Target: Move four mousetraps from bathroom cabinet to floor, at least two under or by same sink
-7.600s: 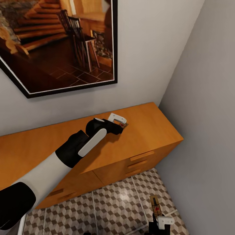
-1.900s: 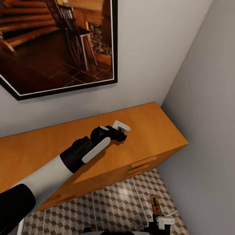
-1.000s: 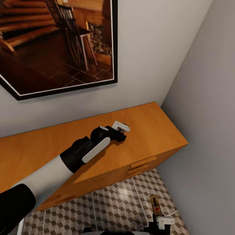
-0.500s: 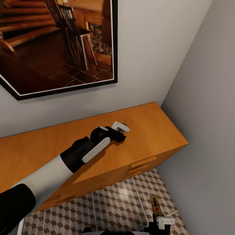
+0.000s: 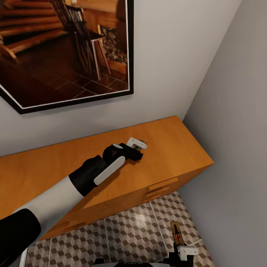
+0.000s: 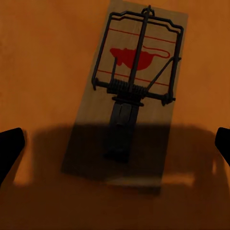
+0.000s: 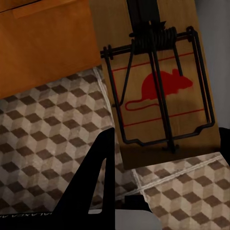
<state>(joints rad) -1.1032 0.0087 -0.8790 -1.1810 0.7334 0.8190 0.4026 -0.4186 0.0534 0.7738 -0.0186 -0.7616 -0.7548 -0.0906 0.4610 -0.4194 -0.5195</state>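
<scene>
Step in hand judged to be the pick-up of a mousetrap (image 6: 132,93) from the top of the orange-brown cabinet (image 5: 174,148).

Left gripper (image 5: 138,145) found poised over the cabinet top near the right end, close to the back wall. In the left wrist view, fingers (image 6: 9,148) seen spread wide, one dark tip at each edge of the picture, with the trap lying flat on the wood between them and partly in shadow. No contact with the trap visible; gap between fingertips and board not readable.

Right gripper (image 5: 183,252) found low at the bottom edge of the head view, over the cube-patterned bathroom floor (image 5: 129,237). Second mousetrap (image 7: 155,81) seen projecting from between its fingers, judged clamped there; red mouse print and wire bar facing the camera. Not yet set on the tiles.

Bathroom sink not among the things observed; framed picture (image 5: 66,48) noted on the wall above the cabinet.

Next move judged to call for lowering the left gripper to straddle the board's long edges squarely, then closing on it without touching the wire bar. Risk noted: thin flat board, likely to slide on smooth wood under an uneven pinch.
</scene>
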